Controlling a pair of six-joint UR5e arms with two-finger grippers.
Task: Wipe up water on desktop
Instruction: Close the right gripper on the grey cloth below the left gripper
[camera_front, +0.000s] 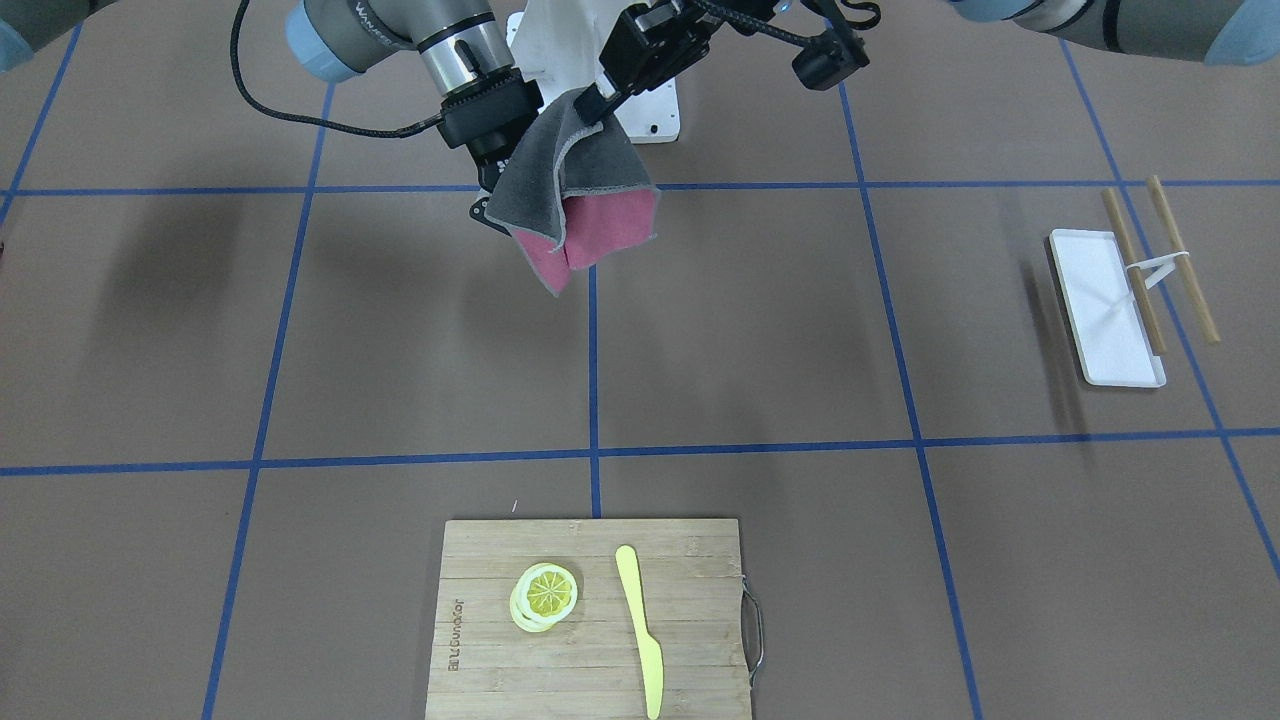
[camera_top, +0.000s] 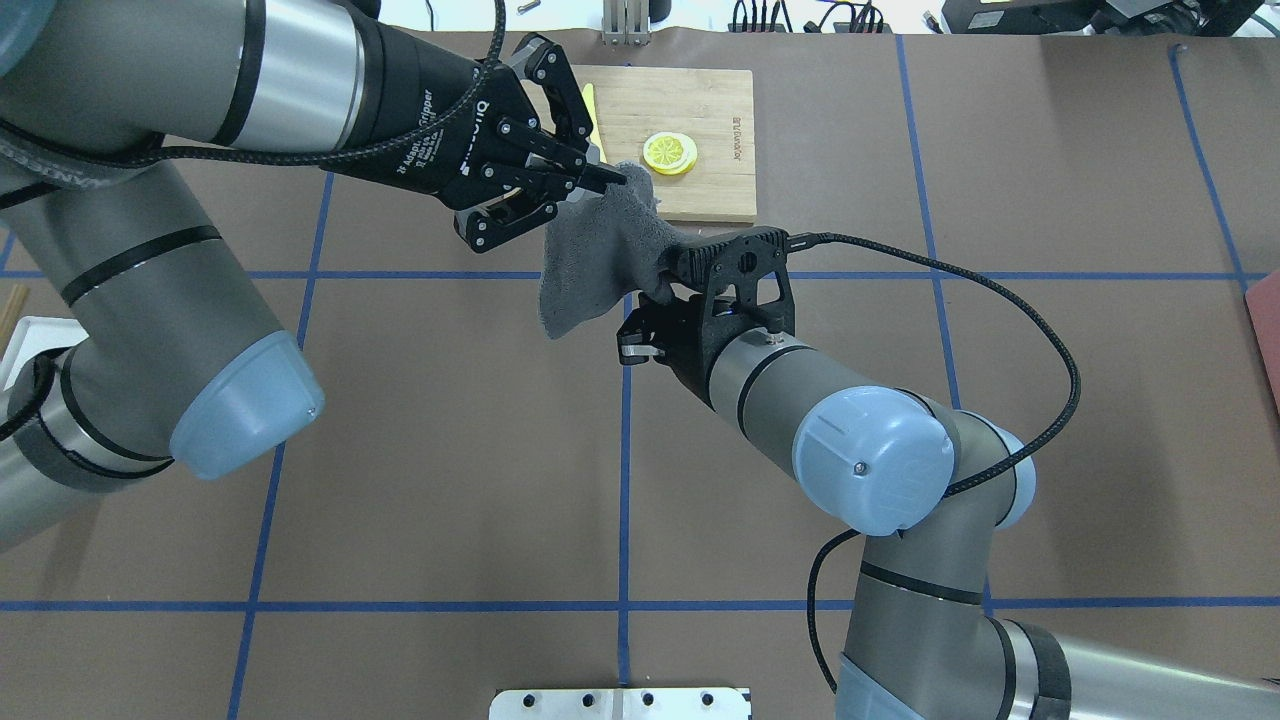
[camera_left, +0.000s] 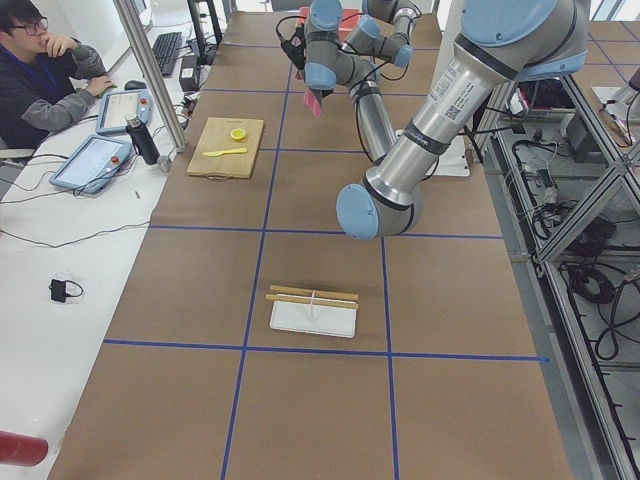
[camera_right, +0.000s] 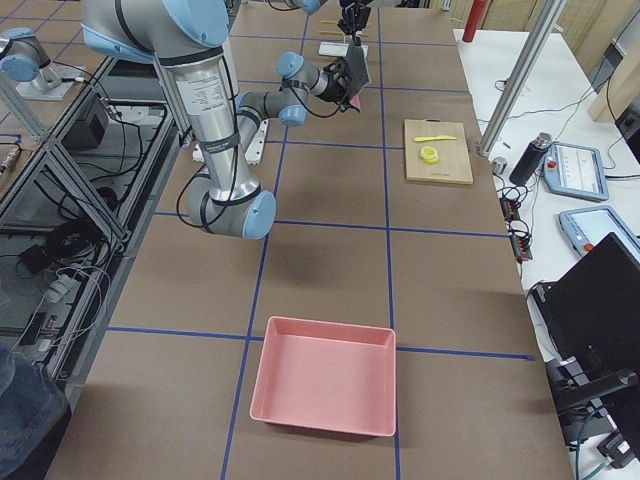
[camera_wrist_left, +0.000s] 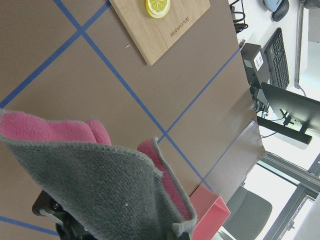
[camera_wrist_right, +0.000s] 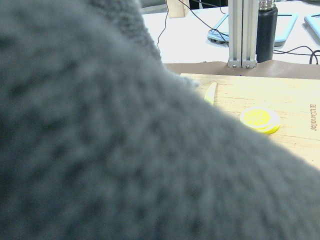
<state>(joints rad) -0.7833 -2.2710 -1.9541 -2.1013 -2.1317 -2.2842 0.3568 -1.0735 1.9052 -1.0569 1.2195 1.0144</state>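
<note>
Two chopsticks (camera_front: 1133, 271) lie at the white tray (camera_front: 1100, 310)'s edge; left pincer (camera_top: 610, 178) clamps the cloth (camera_top: 590, 260); right pincer (camera_top: 650, 305): cannot tell.

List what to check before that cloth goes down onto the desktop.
1. Left gripper shut on the cloth: ok.
2. Right gripper holding the cloth: cannot tell, the cloth covers its jaws.
3. Cloth hanging above the desktop, not touching it: ok.
4. Water spot found on the desktop: cannot tell, no wet patch shows.
5. Cutting board well apart from the cloth: ok.
</note>
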